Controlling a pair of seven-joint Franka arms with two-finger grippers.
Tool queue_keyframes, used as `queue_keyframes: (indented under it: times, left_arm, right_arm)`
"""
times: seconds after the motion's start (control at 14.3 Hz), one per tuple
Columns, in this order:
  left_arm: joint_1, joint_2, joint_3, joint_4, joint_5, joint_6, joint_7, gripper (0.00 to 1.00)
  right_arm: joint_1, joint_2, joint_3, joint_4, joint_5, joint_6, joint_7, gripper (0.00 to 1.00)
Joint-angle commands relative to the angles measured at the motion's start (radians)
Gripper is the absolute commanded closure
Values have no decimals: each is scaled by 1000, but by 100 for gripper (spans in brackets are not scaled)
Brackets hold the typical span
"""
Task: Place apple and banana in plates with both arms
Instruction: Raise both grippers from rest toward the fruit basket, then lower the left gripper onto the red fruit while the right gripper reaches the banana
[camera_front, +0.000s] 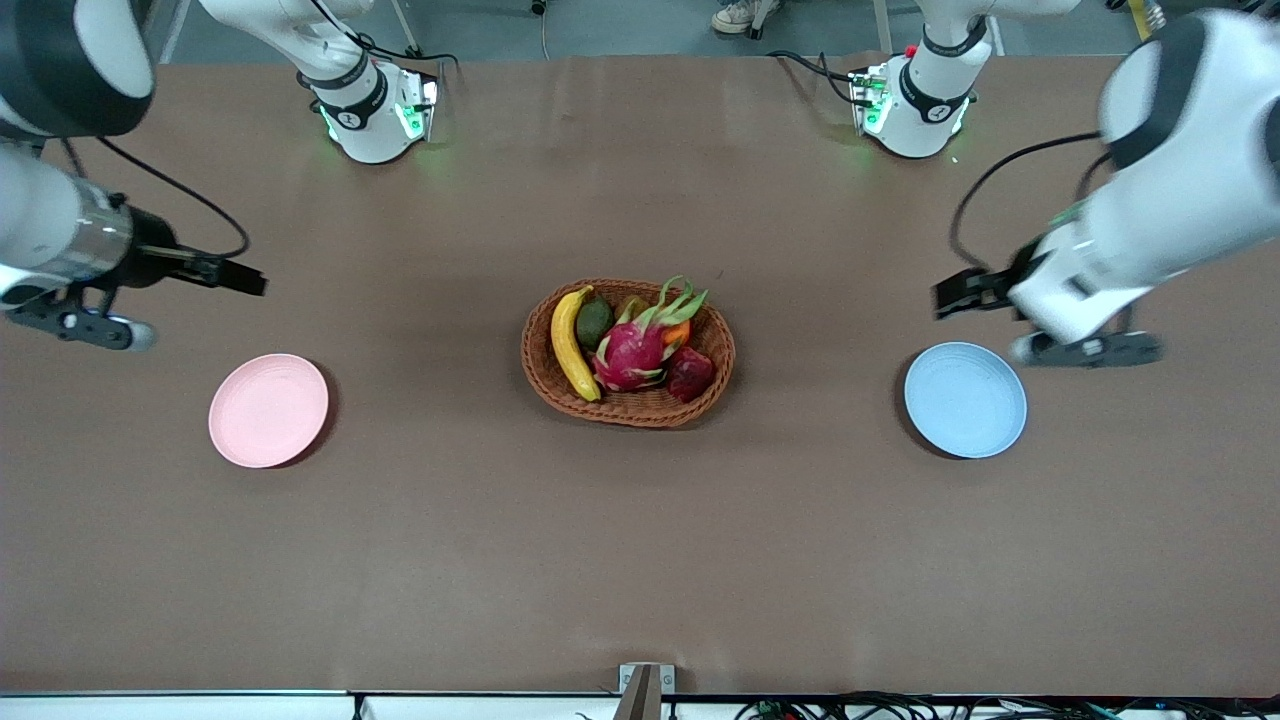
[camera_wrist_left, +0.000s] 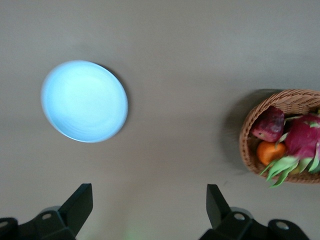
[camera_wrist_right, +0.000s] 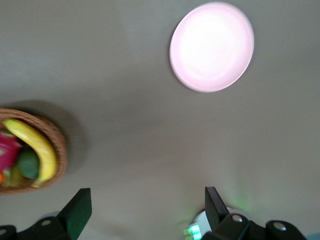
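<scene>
The dark red apple (camera_front: 690, 372) and the yellow banana (camera_front: 572, 343) lie in a brown wicker basket (camera_front: 630, 412) at the table's middle. The apple also shows in the left wrist view (camera_wrist_left: 270, 124), the banana in the right wrist view (camera_wrist_right: 37, 147). The light blue plate (camera_front: 965, 400) is empty toward the left arm's end; the pale pink plate (camera_front: 268, 410) is empty toward the right arm's end. My left gripper (camera_front: 948, 295) is open and empty in the air beside the blue plate (camera_wrist_left: 84, 101). My right gripper (camera_front: 243, 278) is open and empty in the air beside the pink plate (camera_wrist_right: 212, 46).
The basket also holds a pink dragon fruit (camera_front: 635, 350), a green fruit (camera_front: 594, 322) and a small orange fruit (camera_front: 677, 332). The arm bases (camera_front: 375, 110) stand along the table's edge farthest from the front camera. Brown tabletop lies between the basket and each plate.
</scene>
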Motion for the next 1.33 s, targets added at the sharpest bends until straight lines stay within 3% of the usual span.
queue_keyframes:
  times: [0.0,0.21,0.49,0.91,1.26]
  left_arm:
    - [-98,103,-2,22,-2,63,-204,0]
    - [-215,204,-2,21,3,187,-434,0]
    - [-304,319,-2,31,1,368,-666,0]
    - [-355,421,-2,34,-5,525,-766,0]
    - [-379,442,-5,24,-11,551,-766,0]
  right_arm:
    - [160,-19,-2,-66,50,61,337,0]
    - [336,-16,-2,-159,93,227,662,0]
    - [505,13,-3,-336,99,506,930,0]
    - [663,225,-3,-354,99,732,1153,2]
    - [708,293,-3,-354,99,758,1161,17]
